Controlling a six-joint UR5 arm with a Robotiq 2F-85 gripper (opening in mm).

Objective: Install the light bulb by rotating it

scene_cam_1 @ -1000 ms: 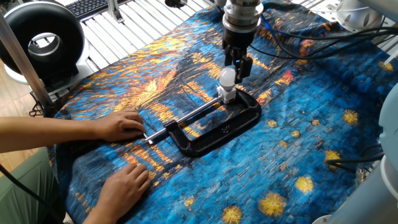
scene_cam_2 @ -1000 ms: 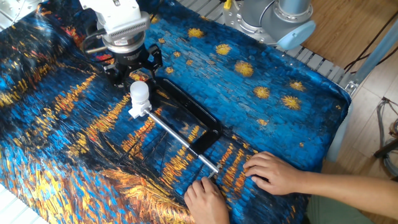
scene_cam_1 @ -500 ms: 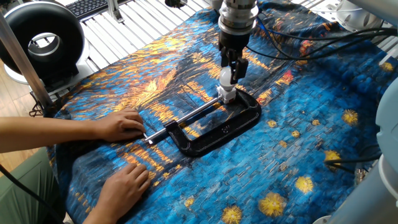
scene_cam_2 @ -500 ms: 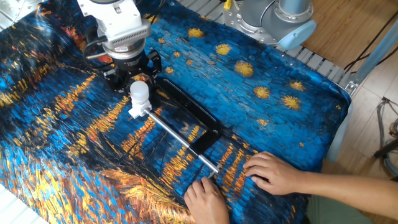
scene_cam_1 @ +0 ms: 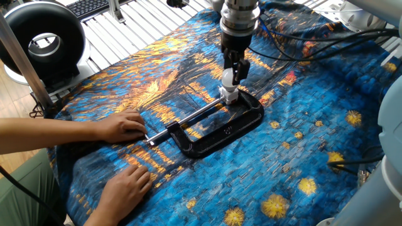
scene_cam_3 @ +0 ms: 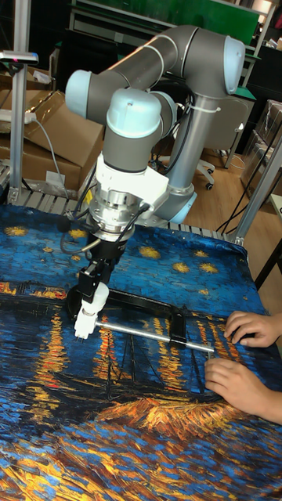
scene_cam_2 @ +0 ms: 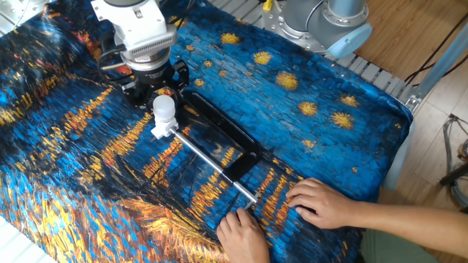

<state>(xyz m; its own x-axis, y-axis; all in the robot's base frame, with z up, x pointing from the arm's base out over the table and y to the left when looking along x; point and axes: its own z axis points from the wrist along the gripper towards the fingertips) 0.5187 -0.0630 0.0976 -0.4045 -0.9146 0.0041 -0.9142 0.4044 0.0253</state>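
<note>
Already around it a second earlier, the black two-finger gripper (scene_cam_1: 231, 70) still straddled the small matte white globe bulb (scene_cam_1: 230, 78), so twisting could likely begin. The bulb stood upright in the small white socket block (scene_cam_1: 228, 96) on the black C-clamp (scene_cam_1: 221, 129). The grey arm (scene_cam_3: 133, 125) pointed straight down; whether the fingers gripped, I could not tell
</note>
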